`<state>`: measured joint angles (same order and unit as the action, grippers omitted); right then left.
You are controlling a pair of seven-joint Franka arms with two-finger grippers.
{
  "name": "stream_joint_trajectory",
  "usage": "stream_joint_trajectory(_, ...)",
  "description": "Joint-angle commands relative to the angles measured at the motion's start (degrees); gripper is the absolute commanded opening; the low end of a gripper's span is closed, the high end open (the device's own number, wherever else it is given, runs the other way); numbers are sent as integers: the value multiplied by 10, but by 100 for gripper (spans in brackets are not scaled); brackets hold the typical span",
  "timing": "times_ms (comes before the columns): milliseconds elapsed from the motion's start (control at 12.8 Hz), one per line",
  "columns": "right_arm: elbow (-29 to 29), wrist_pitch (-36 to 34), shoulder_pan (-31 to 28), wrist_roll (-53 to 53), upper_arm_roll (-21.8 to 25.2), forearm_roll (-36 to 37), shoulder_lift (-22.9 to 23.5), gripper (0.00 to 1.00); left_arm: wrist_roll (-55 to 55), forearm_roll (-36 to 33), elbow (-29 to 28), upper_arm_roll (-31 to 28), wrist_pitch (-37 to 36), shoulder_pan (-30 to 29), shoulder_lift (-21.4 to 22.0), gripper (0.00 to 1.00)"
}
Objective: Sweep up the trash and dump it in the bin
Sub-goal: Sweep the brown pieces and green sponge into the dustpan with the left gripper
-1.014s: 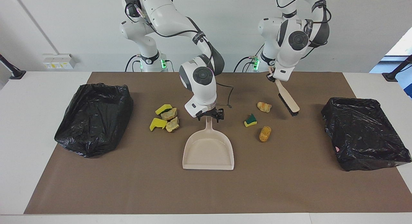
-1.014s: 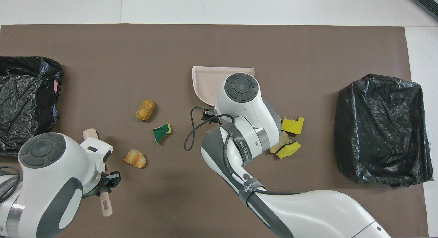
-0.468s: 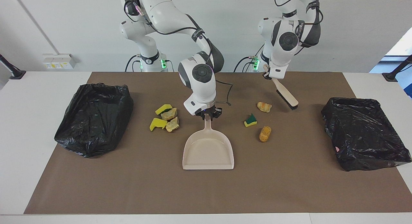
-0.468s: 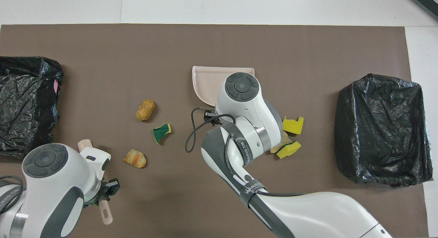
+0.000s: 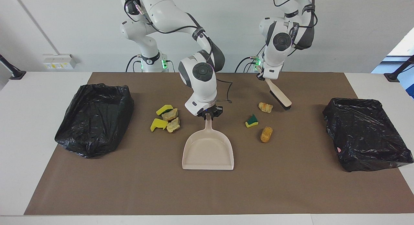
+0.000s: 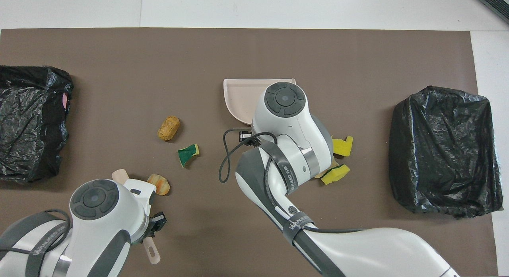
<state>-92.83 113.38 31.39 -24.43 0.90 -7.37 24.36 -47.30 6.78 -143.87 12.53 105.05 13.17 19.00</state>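
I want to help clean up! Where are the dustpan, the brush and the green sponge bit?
dustpan (image 5: 208, 152), facing view, on its flat tray.
brush (image 5: 280, 96), facing view, on its beige back.
green sponge bit (image 5: 251, 121), facing view, on its green top.

Both views bright, evenly lit, diffuse white light. Daylight patch at the facing view's edge, toward the left arm's end. Shadows soft and short: faint one under the dustpan (image 5: 208, 150), a broader smudge on the brown mat (image 6: 199, 50) below the arms in the overhead view. Specular glints on the black bin bags (image 5: 365, 134), no clipping. Focus sharp throughout, no motion blur, edges straight.
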Motion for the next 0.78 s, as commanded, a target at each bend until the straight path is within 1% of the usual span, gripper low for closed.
stream_joint_trajectory(0,-14,-59,-41,148,-2,-10,-58,0,1,35,-8,-7,41,15,-19,10)
stream_joint_trajectory(78,-14,-80,-52,195,-1,-8,-76,0,1,38,-7,-7,53,20,-35,10)
stream_joint_trajectory(234,-16,-128,-70,317,1,4,-103,0,10,38,3,-7,94,23,-55,10)
stream_joint_trajectory(312,-19,-147,-75,382,2,18,-109,0,39,38,8,-7,95,23,-58,10)
stream_joint_trajectory(468,-50,-129,-73,476,0,64,-123,0,82,38,15,-7,110,23,-63,10)
stream_joint_trajectory(546,-64,-115,-73,526,0,77,-129,0,111,38,18,-7,130,23,-74,12)
stream_joint_trajectory(624,-81,-93,-77,571,1,82,-135,0,148,38,25,-7,144,23,-79,10)
stream_joint_trajectory(702,-102,-69,-82,616,1,86,-141,0,182,38,29,-7,146,23,-83,0)
